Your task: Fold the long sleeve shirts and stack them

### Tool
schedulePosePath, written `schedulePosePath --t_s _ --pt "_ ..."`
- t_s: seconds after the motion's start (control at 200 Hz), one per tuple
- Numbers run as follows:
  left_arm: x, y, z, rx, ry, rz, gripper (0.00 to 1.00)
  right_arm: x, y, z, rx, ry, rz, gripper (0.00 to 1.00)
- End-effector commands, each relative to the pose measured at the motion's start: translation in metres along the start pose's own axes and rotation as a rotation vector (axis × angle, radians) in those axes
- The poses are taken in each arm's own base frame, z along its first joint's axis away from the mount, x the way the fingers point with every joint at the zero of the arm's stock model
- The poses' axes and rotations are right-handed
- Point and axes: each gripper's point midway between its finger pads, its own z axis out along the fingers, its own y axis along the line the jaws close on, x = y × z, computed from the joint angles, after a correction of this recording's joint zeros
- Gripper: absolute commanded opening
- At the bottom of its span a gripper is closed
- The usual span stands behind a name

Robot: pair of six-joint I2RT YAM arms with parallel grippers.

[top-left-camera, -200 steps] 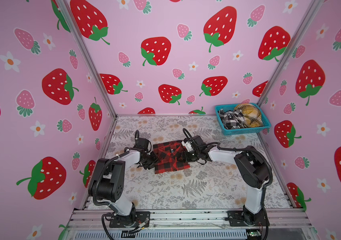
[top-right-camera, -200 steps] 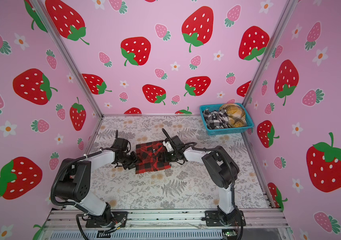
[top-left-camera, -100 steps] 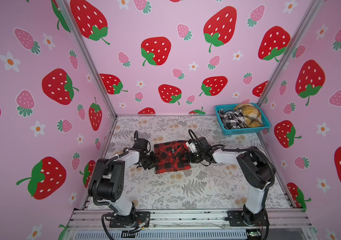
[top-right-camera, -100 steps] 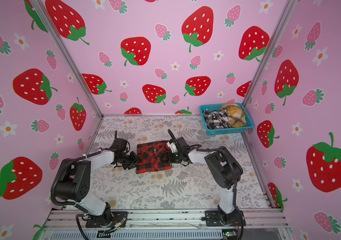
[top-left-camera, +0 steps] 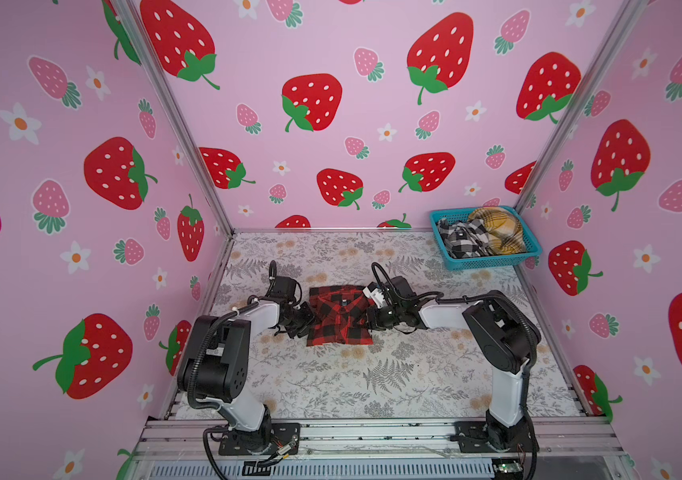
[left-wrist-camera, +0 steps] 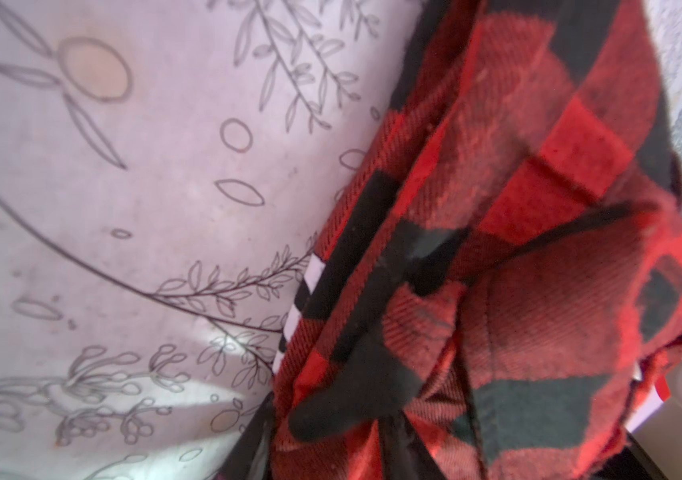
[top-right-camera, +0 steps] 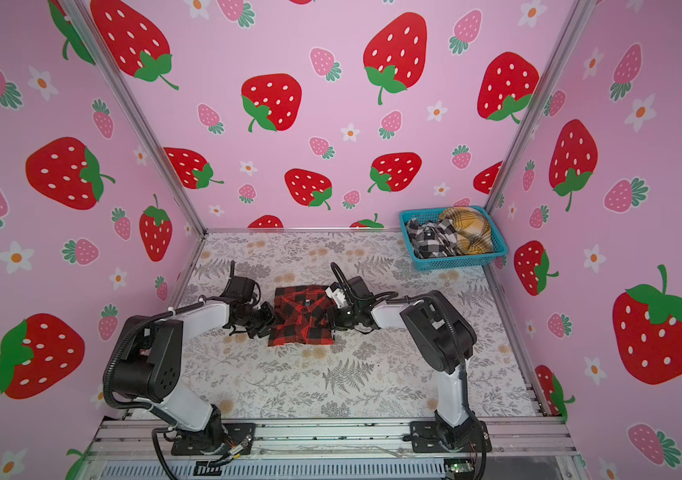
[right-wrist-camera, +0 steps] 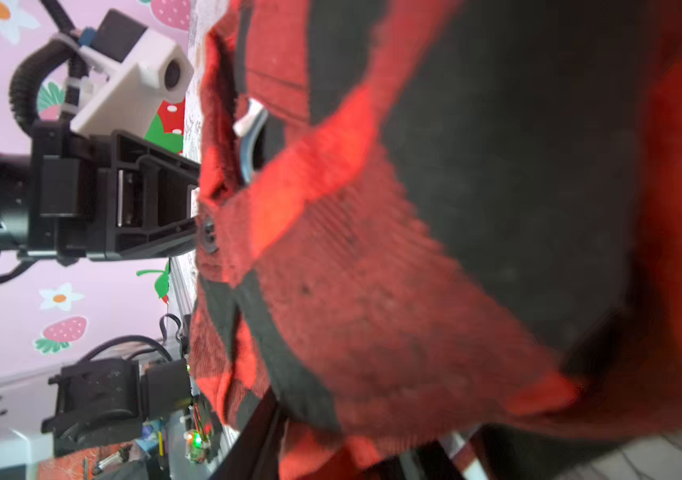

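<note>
The right gripper (top-left-camera: 369,318) is still at the red-and-black shirt's right edge, where cloth hides whether its jaws are pinching. The left gripper (top-left-camera: 309,323) is at the left edge, its jaws still part open. The shirt lies folded in the middle of the table (top-left-camera: 372,374).

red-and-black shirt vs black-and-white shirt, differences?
The red-and-black shirt lies folded flat on the table; the black-and-white shirt sits crumpled in the teal basket. The red-and-black shirt is mid-table; the black-and-white shirt is in the far right corner. Both are checked.
</note>
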Motion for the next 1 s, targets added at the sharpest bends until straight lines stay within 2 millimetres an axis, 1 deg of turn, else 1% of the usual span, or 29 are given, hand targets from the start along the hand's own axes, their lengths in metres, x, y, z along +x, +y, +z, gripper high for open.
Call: schedulePosePath --t_s 0.0,0.015,0.04,0.05,0.08,0.185,0.225,0.285,0.355,0.41,0.455,0.51,0.55,0.605,0.685,0.755,0.87,0.956,0.991 --pt "0.011 0.031 0.003 -0.121 0.041 -0.033 0.41 -0.005 0.002 -0.008 0.028 -0.008 0.0 0.47" --pt "0.009 0.031 0.0 -0.127 0.037 -0.032 0.41 -0.005 -0.001 -0.01 0.043 -0.01 0.001 0.5" --pt "0.006 0.031 -0.005 -0.133 0.027 -0.027 0.41 -0.006 -0.004 -0.013 0.067 -0.011 -0.001 0.51" --pt "0.005 0.031 -0.007 -0.136 0.023 -0.023 0.41 -0.006 -0.005 -0.014 0.077 -0.012 0.0 0.55" --pt "0.002 0.031 -0.014 -0.148 0.012 -0.016 0.41 -0.005 -0.01 -0.017 0.109 -0.012 0.001 0.59" --pt "-0.007 0.027 -0.042 -0.192 -0.045 0.024 0.42 -0.006 -0.025 -0.033 0.249 -0.023 -0.018 0.65" --pt "-0.008 0.022 -0.05 -0.191 -0.062 0.045 0.43 -0.009 -0.027 -0.04 0.29 -0.035 -0.031 0.65" --pt "-0.005 0.013 -0.057 -0.175 -0.069 0.062 0.43 -0.011 -0.026 -0.049 0.326 -0.054 -0.044 0.65" --pt "0.004 0.002 -0.059 -0.147 -0.061 0.08 0.43 -0.014 -0.017 -0.056 0.34 -0.077 -0.062 0.59" --pt "0.013 -0.004 -0.056 -0.124 -0.044 0.088 0.42 -0.015 -0.009 -0.057 0.337 -0.085 -0.076 0.5" --pt "0.018 -0.009 -0.051 -0.095 -0.032 0.085 0.41 -0.014 0.0 -0.054 0.327 -0.079 -0.093 0.43" --pt "0.026 -0.016 -0.042 -0.046 -0.005 0.068 0.39 -0.012 0.01 -0.046 0.315 -0.068 -0.11 0.4" --pt "0.027 -0.019 -0.037 -0.02 0.004 0.059 0.38 -0.009 0.018 -0.039 0.299 -0.059 -0.124 0.38" --pt "0.027 -0.017 -0.029 -0.026 0.02 0.047 0.36 -0.005 0.026 -0.028 0.266 -0.044 -0.126 0.34" --pt "0.02 -0.013 -0.02 -0.046 0.028 0.043 0.33 0.001 0.028 -0.016 0.228 -0.026 -0.108 0.3" --pt "0.014 -0.014 -0.015 -0.054 0.029 0.043 0.33 0.005 0.017 -0.012 0.247 -0.017 -0.089 0.26" --pt "0.005 -0.014 -0.003 -0.071 0.041 0.051 0.33 0.011 -0.015 -0.01 0.305 -0.004 -0.039 0.22" --pt "0.004 -0.012 0.006 -0.08 0.064 0.051 0.32 0.016 -0.041 -0.012 0.354 0.008 0.004 0.17" --pt "0.004 -0.01 0.009 -0.084 0.07 0.049 0.32 0.016 -0.046 -0.015 0.368 0.003 0.014 0.16"
